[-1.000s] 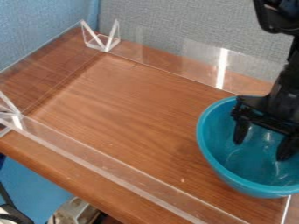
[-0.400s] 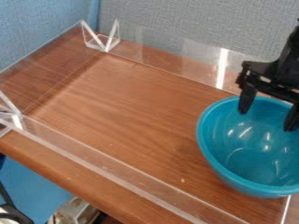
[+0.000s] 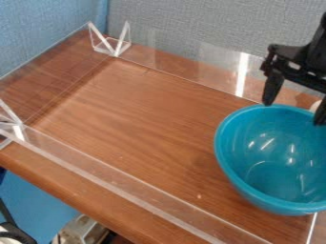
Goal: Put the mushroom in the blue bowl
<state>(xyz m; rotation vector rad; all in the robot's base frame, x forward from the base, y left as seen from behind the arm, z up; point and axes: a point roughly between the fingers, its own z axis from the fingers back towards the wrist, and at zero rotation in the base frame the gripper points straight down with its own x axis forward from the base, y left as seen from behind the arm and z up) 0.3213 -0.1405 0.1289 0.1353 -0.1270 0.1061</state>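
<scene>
White wire-like bracket observed at the far left edge of the wooden tabletop. Blue bowl sits upright at the right. Black gripper hangs over the bowl's far side, fingers standing apart. Pale patch beside the gripper, partly hidden, may be the mushroom; position not confirmed.
</scene>
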